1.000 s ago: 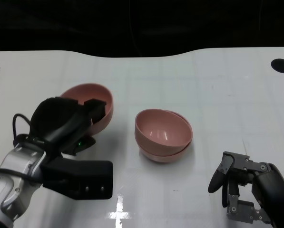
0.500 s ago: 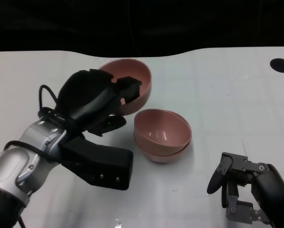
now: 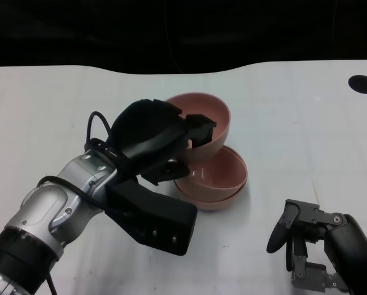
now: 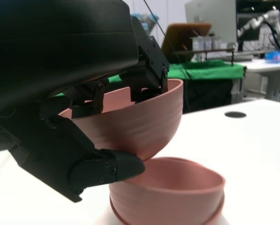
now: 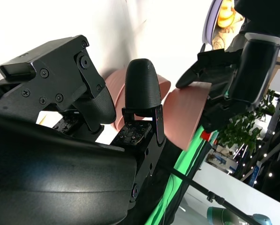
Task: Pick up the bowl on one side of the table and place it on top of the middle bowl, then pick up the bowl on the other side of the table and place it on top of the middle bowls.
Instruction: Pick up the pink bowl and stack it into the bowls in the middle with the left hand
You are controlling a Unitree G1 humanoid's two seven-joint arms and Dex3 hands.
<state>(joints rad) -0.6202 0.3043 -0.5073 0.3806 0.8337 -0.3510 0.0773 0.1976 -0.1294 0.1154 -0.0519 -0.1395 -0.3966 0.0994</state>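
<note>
table (image 3: pixel 306 129): white top, under both hands; dark round hole (image 3: pixel 364 84) in it well beyond the right hand, toward the far right edge
left arm (image 3: pixel 54 215): silver forearm with black cable, comes in from lower left of head view, reaches forward over the table
left hand (image 3: pixel 161 144): grips the pink bowl (image 3: pixel 211 120) at its rim, fingers (image 4: pixel 147 56) hooked over the edge and into the bowl, thumb (image 4: pixel 107 168) pressing on the outer wall from below; firmly closed on it
pink bowl: carried in the left hand, off the table, tilted with its opening toward the hand; its underside hangs just above the far rim of the middle stack, left wrist view shows a thin gap, cannot tell if they touch
middle bowls (image 3: pixel 217 184): two pink bowls nested, upright on the table, just below and ahead of the left hand's fingertips, well left of the right hand
right hand (image 3: pixel 321 246): low at the table's near right, holds nothing; fingers bent downward and close together, nearly shut; well apart from both the stack and the carried bowl
background: green-covered table (image 4: pixel 210 75) and lab benches seen in left wrist view, beyond the left hand
</note>
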